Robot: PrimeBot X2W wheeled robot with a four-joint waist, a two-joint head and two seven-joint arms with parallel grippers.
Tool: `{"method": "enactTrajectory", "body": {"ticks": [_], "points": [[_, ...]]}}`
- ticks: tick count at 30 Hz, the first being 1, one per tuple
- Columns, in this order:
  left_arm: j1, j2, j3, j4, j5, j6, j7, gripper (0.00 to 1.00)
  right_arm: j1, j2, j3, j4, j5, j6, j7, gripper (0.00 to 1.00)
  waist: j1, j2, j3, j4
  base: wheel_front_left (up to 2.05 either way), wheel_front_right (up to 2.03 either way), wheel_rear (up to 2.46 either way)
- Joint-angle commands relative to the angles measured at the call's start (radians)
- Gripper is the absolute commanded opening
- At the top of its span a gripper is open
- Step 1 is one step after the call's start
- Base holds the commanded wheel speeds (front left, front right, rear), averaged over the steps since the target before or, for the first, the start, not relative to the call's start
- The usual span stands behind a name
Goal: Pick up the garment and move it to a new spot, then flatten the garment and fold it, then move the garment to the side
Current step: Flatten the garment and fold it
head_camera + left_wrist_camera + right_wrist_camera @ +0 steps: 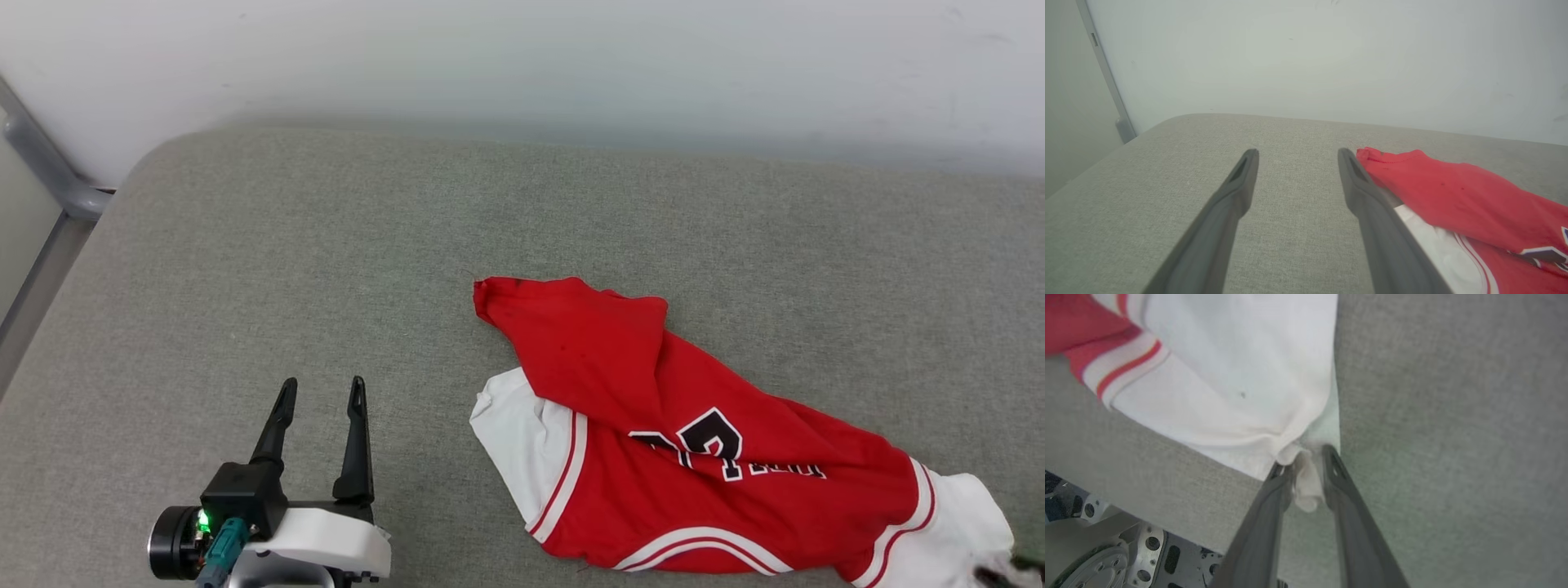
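Note:
The garment (620, 359) is a red jersey with white sleeves and black chest lettering. It lies crumpled on the right half of the grey cushion (326, 245), and its far hem is folded over. My left gripper (322, 384) is open and empty, raised left of the garment. In the left wrist view the garment (1453, 192) lies just right of that gripper (1298, 153). My right gripper (1304, 457) is at the tip of the white sleeve (1216, 375). Its jaws stand slightly apart, and a small bunch of sleeve cloth still sits between them.
A pale wall (522, 57) runs behind the cushion. A grey metal rail (49, 163) stands at the far left corner. The cushion's near edge and part of the robot's base (1106, 547) appear under the right wrist. Bare cushion stretches left and behind the garment.

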Motion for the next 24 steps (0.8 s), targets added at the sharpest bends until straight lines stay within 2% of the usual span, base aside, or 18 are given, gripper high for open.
{"method": "enactTrajectory", "body": {"ticks": [1,6,12,17,20,24], "points": [[0.0,0.0,0.005,0.001,0.01,-0.005,-0.003,1.0,-0.026,0.022,-0.017,-0.014,-0.019,-0.002,-0.023,1.0,0.0001,-0.0001,-0.006,-0.008,0.0,0.0,0.0],[-0.023,0.006,0.044,-0.004,0.031,-0.042,-0.003,1.0,-0.028,0.069,-0.165,-0.115,-0.075,-0.002,-0.111,1.0,0.0001,-0.0001,-0.027,-0.039,0.0,0.0,0.0],[-0.084,0.041,0.056,-0.01,0.058,-0.085,-0.003,1.0,0.016,0.139,-0.341,-0.283,-0.208,-0.001,-0.129,1.0,0.0001,-0.0001,-0.033,-0.071,0.0,0.0,0.0],[-0.197,0.095,0.026,0.006,0.06,-0.118,-0.003,1.0,0.049,0.294,-0.477,-0.381,-0.36,-0.002,-0.156,1.0,0.0001,-0.0001,-0.022,-0.083,0.0,0.0,0.0],[-0.268,0.131,-0.024,0.056,0.044,-0.133,0.003,1.0,0.063,0.399,-0.531,-0.411,-0.46,-0.002,-0.178,1.0,0.0001,-0.0001,-0.013,-0.086,0.0,0.0,0.0],[-0.383,0.195,-0.122,0.096,-0.005,-0.138,0.091,1.0,0.072,0.518,-0.574,-0.429,-0.558,-0.001,-0.22,1.0,0.0001,-0.0001,0.008,-0.093,0.0,0.0,0.0]]}}
